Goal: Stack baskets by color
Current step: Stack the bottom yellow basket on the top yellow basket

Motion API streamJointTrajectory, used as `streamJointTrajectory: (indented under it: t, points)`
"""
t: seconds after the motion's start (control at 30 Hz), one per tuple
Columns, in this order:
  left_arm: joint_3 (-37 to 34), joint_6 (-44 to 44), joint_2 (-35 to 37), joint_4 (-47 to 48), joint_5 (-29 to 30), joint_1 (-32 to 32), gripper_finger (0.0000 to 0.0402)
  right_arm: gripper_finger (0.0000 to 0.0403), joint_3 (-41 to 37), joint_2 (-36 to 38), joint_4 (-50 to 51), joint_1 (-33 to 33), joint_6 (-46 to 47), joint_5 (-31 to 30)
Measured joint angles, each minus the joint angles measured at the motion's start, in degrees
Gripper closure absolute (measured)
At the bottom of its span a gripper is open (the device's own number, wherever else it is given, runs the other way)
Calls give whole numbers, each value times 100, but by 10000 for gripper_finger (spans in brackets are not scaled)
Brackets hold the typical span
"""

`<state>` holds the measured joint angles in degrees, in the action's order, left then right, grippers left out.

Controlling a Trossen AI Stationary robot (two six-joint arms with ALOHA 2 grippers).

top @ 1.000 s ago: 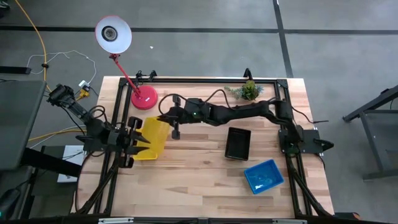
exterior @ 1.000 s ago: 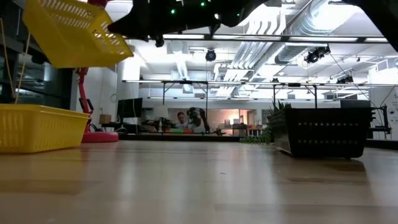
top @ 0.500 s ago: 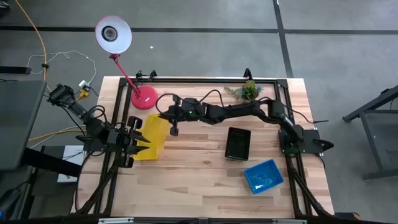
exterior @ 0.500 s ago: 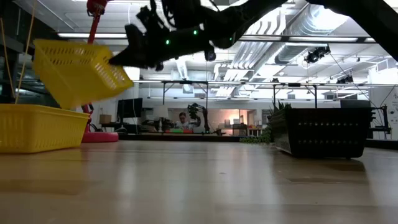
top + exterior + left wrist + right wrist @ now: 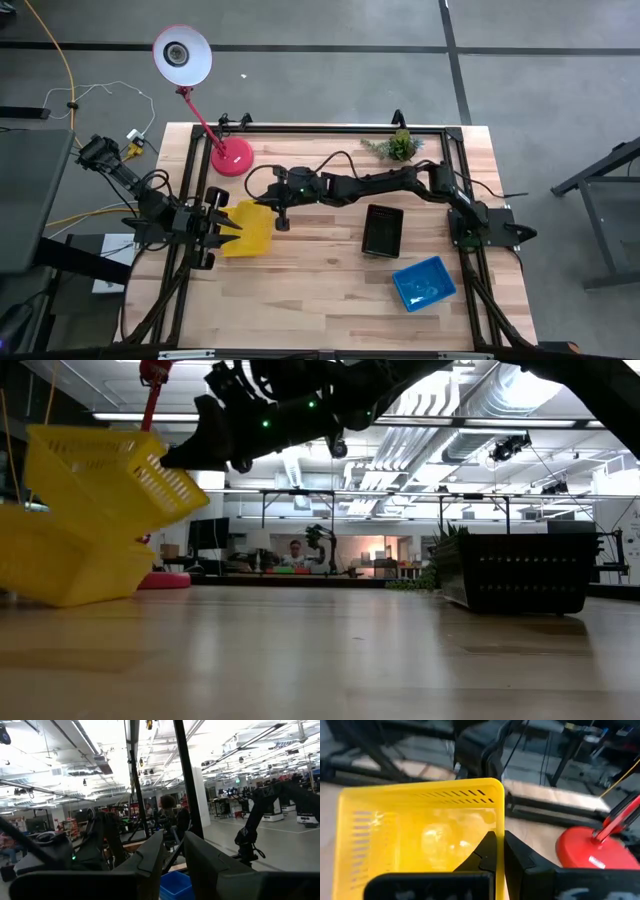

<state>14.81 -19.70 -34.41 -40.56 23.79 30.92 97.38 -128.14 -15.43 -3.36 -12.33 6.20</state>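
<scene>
My right gripper (image 5: 268, 200) reaches across to the table's left and is shut on a yellow basket (image 5: 105, 475), which hangs tilted. That basket's low end dips into a second yellow basket (image 5: 55, 565), which stands tipped on the table. From above the two show as one yellow shape (image 5: 247, 228). A black basket (image 5: 383, 230) sits on the table near the middle and a blue basket (image 5: 424, 283) at the near right. My left gripper (image 5: 172, 862) hovers at the left edge, slightly open and holding nothing. My right gripper pinches the upper yellow basket's side wall at its rim (image 5: 500, 827), near a corner, one finger (image 5: 487, 851) inside the basket and the other outside. The fingers come from the table's right, slanting down. The basket hangs tilted, its low end in the basket beneath.
A red lamp's base (image 5: 231, 157) stands at the far left, just beyond the yellow baskets. A small plant (image 5: 400, 146) is at the far edge. A dark frame (image 5: 330, 128) runs around the table. Bare wood lies along the near edge.
My right gripper has come down with the yellow basket, still shut on it. The basket's low end has dropped into the yellow basket on the table, which stood level and is now tipped.
</scene>
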Motion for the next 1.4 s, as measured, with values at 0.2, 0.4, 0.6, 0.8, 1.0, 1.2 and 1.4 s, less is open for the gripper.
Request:
streamJointTrajectory:
  t: [0.2,0.4,0.6,0.8,1.0,1.2,1.4]
  points:
    - [0,2,-2,4,-17,-2,332,403,175,-2,378,27,-67,145]
    - [-2,23,-2,7,-20,-2,332,403,446,0,978,42,-177,463]
    - [-2,19,-2,7,-22,0,332,403,469,0,1375,60,-204,933]
    - [-2,15,-2,6,-22,0,332,403,469,0,1658,114,-320,1350]
    - [-4,9,-2,6,-22,-1,332,403,469,0,1734,132,-309,1785]
    - [-4,20,-2,7,-24,-2,332,403,469,0,2047,166,-119,1824]
    - [-4,4,-2,7,-24,-2,332,377,466,0,2230,258,96,2133]
